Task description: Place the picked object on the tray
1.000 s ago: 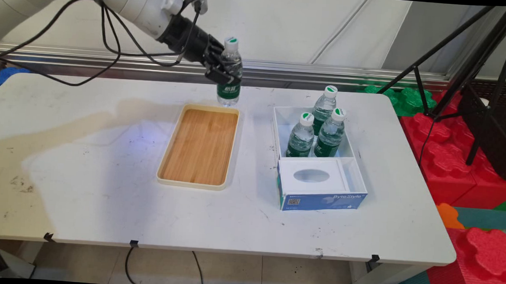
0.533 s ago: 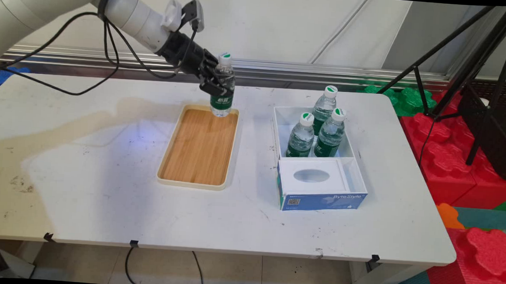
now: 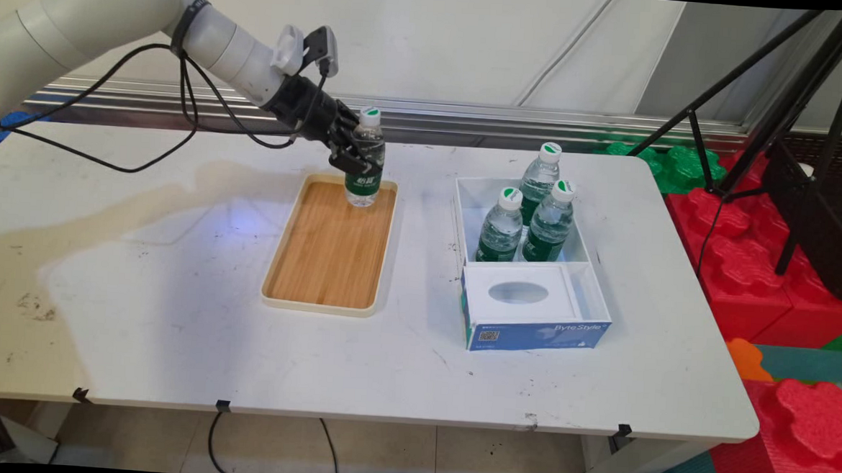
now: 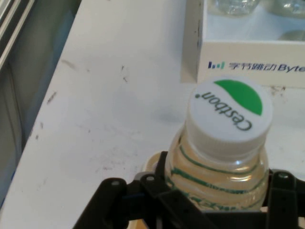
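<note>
Presently the gripper is clenched round one bottle, upright at the far end of the single tray directly under it, while off to its right three more bottles stand in the one box, making four in all.

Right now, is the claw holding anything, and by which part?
Yes: the claw grips a water bottle round its upper body, just below the cap.
</note>
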You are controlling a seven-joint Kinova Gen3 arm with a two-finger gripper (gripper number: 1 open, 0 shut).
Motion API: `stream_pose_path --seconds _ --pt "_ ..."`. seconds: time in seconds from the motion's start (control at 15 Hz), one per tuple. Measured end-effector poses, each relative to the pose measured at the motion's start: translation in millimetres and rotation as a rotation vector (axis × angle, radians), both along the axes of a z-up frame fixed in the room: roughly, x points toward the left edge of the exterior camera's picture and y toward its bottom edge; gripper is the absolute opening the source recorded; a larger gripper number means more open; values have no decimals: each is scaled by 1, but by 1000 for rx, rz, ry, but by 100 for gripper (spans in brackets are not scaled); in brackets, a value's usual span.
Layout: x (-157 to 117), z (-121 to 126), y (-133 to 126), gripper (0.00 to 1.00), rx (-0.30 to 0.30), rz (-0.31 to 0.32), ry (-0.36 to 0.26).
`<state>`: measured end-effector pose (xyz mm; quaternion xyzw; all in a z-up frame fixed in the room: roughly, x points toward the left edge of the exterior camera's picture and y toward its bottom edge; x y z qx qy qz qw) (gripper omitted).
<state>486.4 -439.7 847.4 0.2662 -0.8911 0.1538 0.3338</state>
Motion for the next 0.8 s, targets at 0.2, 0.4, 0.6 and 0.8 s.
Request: stream_pose_path --seconds 0.2,0.4,0.6,0.8 --pt "2 -7 -1 0 3 1 0" --pt "2 -16 -4 0 -1 5 6" --pt "2 -22 -8 0 -6 11 1" --pt "1 -27 -10 0 -10 15 1"
